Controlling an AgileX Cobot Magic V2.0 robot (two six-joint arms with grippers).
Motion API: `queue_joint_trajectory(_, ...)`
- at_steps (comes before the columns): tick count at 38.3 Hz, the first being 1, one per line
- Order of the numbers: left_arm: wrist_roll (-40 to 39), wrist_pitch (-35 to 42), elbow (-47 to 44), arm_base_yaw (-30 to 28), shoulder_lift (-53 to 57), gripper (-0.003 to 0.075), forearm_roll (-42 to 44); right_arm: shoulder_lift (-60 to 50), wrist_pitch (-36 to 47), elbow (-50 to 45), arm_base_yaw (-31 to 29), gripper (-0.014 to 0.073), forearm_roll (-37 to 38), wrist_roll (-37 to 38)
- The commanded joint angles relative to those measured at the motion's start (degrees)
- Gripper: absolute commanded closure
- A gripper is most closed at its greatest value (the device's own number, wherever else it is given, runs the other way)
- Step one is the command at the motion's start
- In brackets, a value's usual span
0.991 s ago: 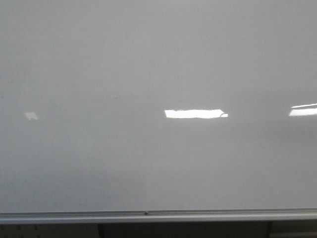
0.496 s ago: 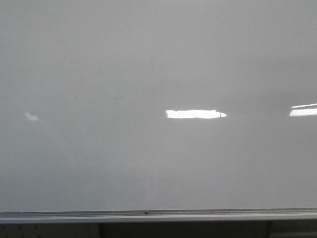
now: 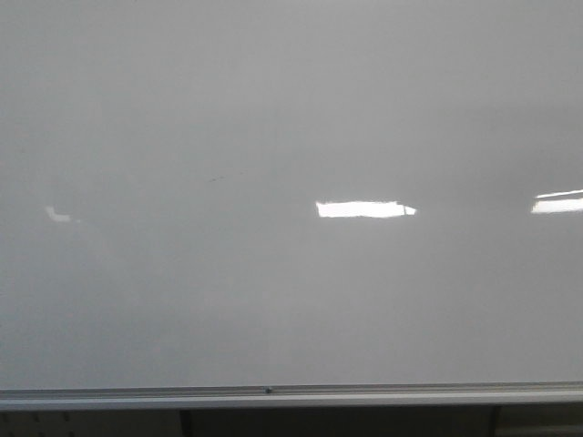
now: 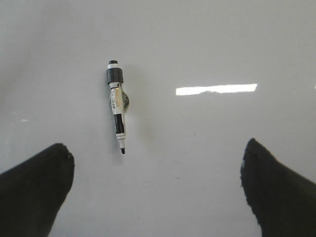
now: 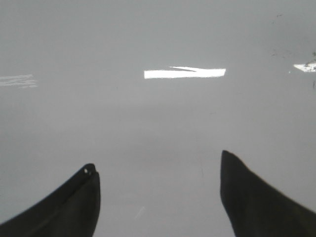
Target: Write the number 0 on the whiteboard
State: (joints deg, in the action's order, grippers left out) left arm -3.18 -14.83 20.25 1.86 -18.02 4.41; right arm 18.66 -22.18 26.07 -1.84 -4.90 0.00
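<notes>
Overall, the whiteboard (image 3: pixel 291 118) fills nearly the whole front view, a glossy pale grey surface with a silver metal rail (image 3: pixel 291 395) running along its lower edge. Far to the left on the board sits a small faint light patch (image 3: pixel 57 215); left of the middle there is a tiny dark fleck (image 3: pixel 217 178), too small to identify; right of the middle lies a bright rectangular light reflection (image 3: pixel 364 208), and another bright streak (image 3: pixel 557 202) touches the right edge. No drawn loop shows anywhere on the board in this view, so the number 0 is not yet written. Neither arm appears in the front view.

From the left wrist camera, the left gripper (image 4: pixel 158 190) has its two dark fingers (image 4: pixel 34 190) spread wide apart with nothing between them. A marker (image 4: pixel 117 112) lies against the pale surface beyond the fingers, apart from both of them and nearer the finger on the left side of the picture. Its body is white with a black label, a grey cap is fitted on the far end, and its black writing tip is bare and points toward the gripper.

From the right wrist camera, the right gripper (image 5: pixel 158 197) likewise holds its dark fingers (image 5: pixel 256 197) wide apart and grasps nothing. Only the grey surface and a bright reflection (image 5: pixel 185 73) lie beyond them, with a few small dark specks (image 5: pixel 279 49) near one corner.
</notes>
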Motion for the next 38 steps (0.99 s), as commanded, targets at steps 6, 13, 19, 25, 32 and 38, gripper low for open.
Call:
queue_joint_trajectory(6,-0.5,6.1,5.6,0.5,-9.9,0.0084,-0.1,0.9,5.0,2.1,-0.4,0.0053,0.5,0.0)
queue_joint_trajectory(13,-0.5,12.6,10.8,-1.5,-24.9,0.0092,-0.2,0.9,4.9,1.9,-0.4,0.0053,0.5,0.0)
queue_joint_trajectory(19,-0.5,16.0,14.3,-6.6,-35.2,0.0092,-0.3,0.9,4.8,1.9,-0.4,0.0053,0.5,0.0)
queue_joint_trajectory(25,-0.5,16.9,17.4,-9.3,-43.5,0.0092,-0.3,0.9,4.8,1.9,-0.4,0.0053,0.5,0.0)
queue_joint_trajectory(32,-0.5,17.5,21.0,-9.5,-52.9,0.0092,1.7,0.9,4.8,1.9,-0.4,0.0053,0.5,0.0)
queue_joint_trajectory(38,-0.5,18.7,24.6,-9.5,-59.9,0.0092,2.6,0.9,4.8,1.9,-0.4,0.0053,0.5,0.0)
